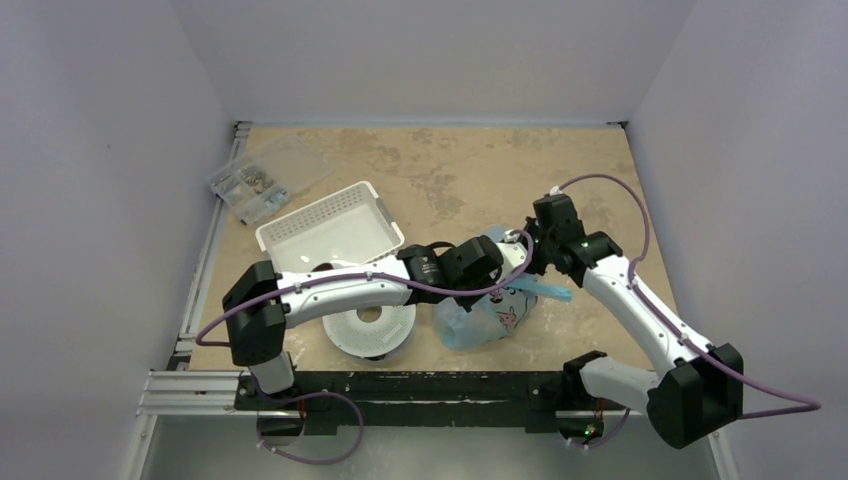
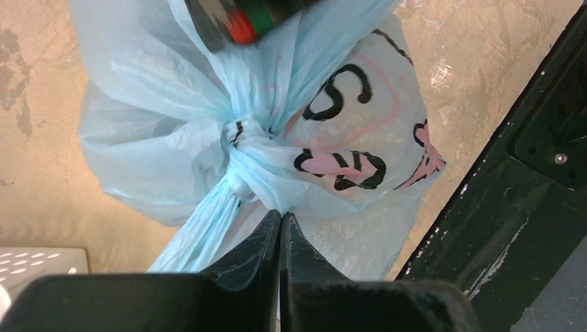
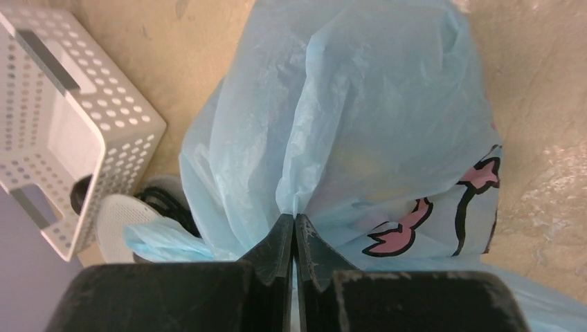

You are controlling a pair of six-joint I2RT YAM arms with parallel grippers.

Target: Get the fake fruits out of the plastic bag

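Both pinched shut on the plastic bag (image 2: 360, 124): left end effector (image 2: 280, 223) just by the knot (image 2: 242, 149), right end effector (image 3: 295, 225) on a fold; likely opposed holds to open the tie.

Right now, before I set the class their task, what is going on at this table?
Both arms are working on the light-blue plastic bag, which sits near the front of the table, to the right of a white perforated disc and a white basket. The left gripper is shut on the film close to the bag's knot. The right gripper is shut on a fold of the bag. The bag is tied shut, and none of the fake fruits shows outside it.
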